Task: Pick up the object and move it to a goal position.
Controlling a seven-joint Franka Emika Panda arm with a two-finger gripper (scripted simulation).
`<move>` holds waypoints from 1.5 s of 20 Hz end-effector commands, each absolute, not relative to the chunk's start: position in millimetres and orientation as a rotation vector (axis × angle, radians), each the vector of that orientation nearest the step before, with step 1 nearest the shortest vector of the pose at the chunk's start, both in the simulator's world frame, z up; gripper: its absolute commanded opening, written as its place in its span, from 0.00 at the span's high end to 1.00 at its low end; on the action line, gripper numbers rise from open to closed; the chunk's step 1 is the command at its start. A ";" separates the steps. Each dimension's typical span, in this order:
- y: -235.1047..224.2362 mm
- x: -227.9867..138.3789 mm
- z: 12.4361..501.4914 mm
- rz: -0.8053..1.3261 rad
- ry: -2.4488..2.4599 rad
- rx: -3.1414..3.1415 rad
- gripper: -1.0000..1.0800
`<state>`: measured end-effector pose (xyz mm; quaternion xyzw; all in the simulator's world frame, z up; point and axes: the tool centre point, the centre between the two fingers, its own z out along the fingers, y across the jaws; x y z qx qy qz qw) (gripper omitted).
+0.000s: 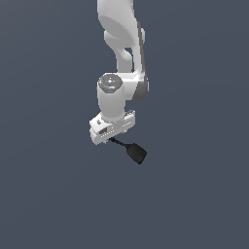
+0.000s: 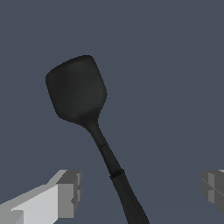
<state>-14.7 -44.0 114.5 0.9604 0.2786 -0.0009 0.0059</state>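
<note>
Floor (image 1: 48,194): plain dark blue-grey surface, fills the bg in both views, no markings.

Arm (image 1: 119,44): white Panda, comes in from the top of the exterior view, runs down the middle, wrist joint w/ a round grey cap facing the cam. Hand block sits below it, tilted, lower on the exterior view's left.

Gripper (image 2: 140,186): jaws set wide. In the wrist view one finger (image 2: 65,194) shows as a white bar w/ a grey pad, the other grey pad (image 2: 213,186) is at the far edge of the pic. Big gap between them. Neither pad touches anything, as far as the wrist view shows. In the exterior view the fingers themselves are hidden under the hand block.

Object (image 2: 78,89): small matte black spatula-like thing. Wide rounded-rect head, thin handle w/ a slight kink and a ring-like seam partway along. In the wrist view the handle runs thru the gap between the pads, nearer the white-bar finger but apart from it; head lies well beyond the fingertips. In the exterior view the object (image 1: 135,153) pokes out from under the hand block toward the exterior view's right and down, handle end hidden beneath the block. Can't tell from either view if it lies on the floor or is off it.
</note>
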 end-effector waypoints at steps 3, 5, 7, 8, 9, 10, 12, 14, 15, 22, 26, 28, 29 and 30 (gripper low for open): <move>-41.9 -19.7 101.1 -0.005 1.071 2.942 0.04; -40.8 -22.0 95.4 -0.005 1.157 2.911 0.04; -39.6 -24.3 89.8 -0.005 1.240 2.878 0.04; -39.0 -25.4 87.3 -0.005 1.278 2.862 0.04; -38.5 -26.4 84.9 -0.005 1.313 2.847 0.04; -37.9 -27.4 82.7 -0.005 1.347 2.832 0.04; -36.9 -29.1 78.8 -0.004 1.407 2.804 0.04; -36.0 -30.7 75.4 -0.003 1.458 2.779 0.04; -35.5 -31.3 74.0 -0.003 1.480 2.768 0.04; -33.6 -34.3 67.7 0.000 1.575 2.718 0.04; -33.6 -34.5 67.4 -0.001 1.578 2.717 0.04; -33.7 -34.6 66.1 -0.001 1.578 2.717 0.04; -33.8 -34.6 64.4 -0.001 1.578 2.717 0.04; -33.5 -34.7 62.1 -0.001 1.579 2.716 0.04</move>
